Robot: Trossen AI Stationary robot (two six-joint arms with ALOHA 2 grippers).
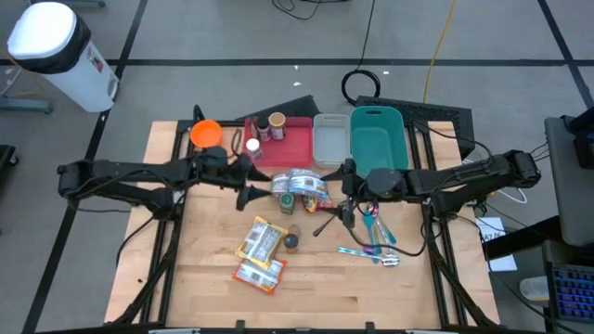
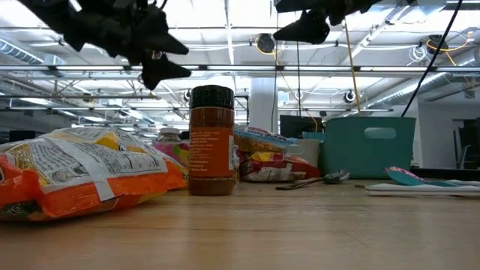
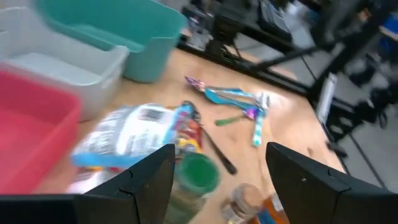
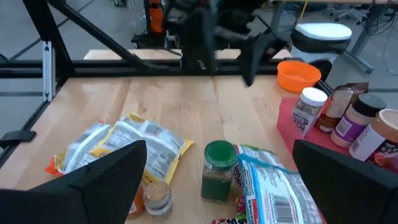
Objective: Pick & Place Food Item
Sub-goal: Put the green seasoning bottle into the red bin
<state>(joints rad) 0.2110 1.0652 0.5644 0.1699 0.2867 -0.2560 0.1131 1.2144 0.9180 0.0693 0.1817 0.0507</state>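
Several food items lie mid-table: a silver-blue snack bag (image 1: pixel 302 184), a green-lidded jar (image 3: pixel 199 174), a dark-lidded spice jar (image 2: pixel 211 141) standing upright, and two yellow-orange bags (image 1: pixel 261 240) lying flat nearer the front edge. My left gripper (image 1: pixel 252 181) hangs open above the table, just left of the snack bag, its fingers around nothing (image 3: pixel 219 148). My right gripper (image 1: pixel 345 195) hovers open on the bag's right side, facing the green-lidded jar (image 4: pixel 217 171), also with nothing between its fingers.
Along the far edge stand an orange bowl (image 1: pixel 206 133), a red tray (image 1: pixel 295 148) holding spice jars, a clear tub (image 1: pixel 331 139) and a teal bin (image 1: pixel 378 139). Plastic utensils (image 1: pixel 371 243) lie at the right. Bare wood shows near the front edge.
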